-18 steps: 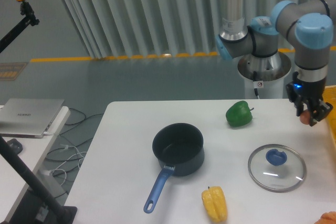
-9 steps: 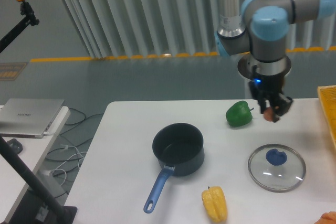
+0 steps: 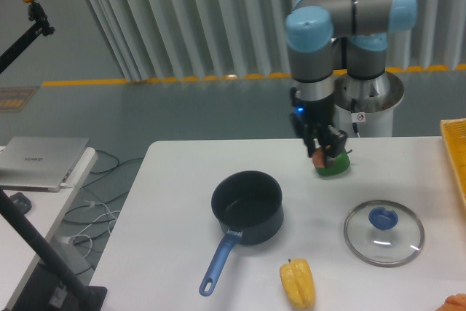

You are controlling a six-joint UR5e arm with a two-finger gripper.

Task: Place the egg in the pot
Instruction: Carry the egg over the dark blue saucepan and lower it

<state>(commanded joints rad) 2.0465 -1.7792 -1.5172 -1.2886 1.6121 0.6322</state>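
The two-finger gripper point(image 3: 321, 152) is closed around the small orange-tan egg point(image 3: 319, 158), which shows between its fingers, held clear above the white worktop point(image 3: 175, 180). Over the last second the arm has swung from the far right edge of the worktop leftwards, carrying the egg with it: half a second ago it hung just right of the glossy green pepper point(image 3: 335, 164), and now it sits directly in front of that pepper, partly hiding it. The grasp looks unchanged through the swing.

That puts the transport stage well along. The small round dark navy saucepan with a long blue handle point(image 3: 247, 205) stands open and empty to the lower left of the gripper, near but not yet beneath it. The round glass lid with a blue knob point(image 3: 384, 232) and the wrinkled yellow pepper point(image 3: 298, 282) lie apart from the route. What remains, by my reading, is a further short move left over the pot's mouth, a descent, and a release.
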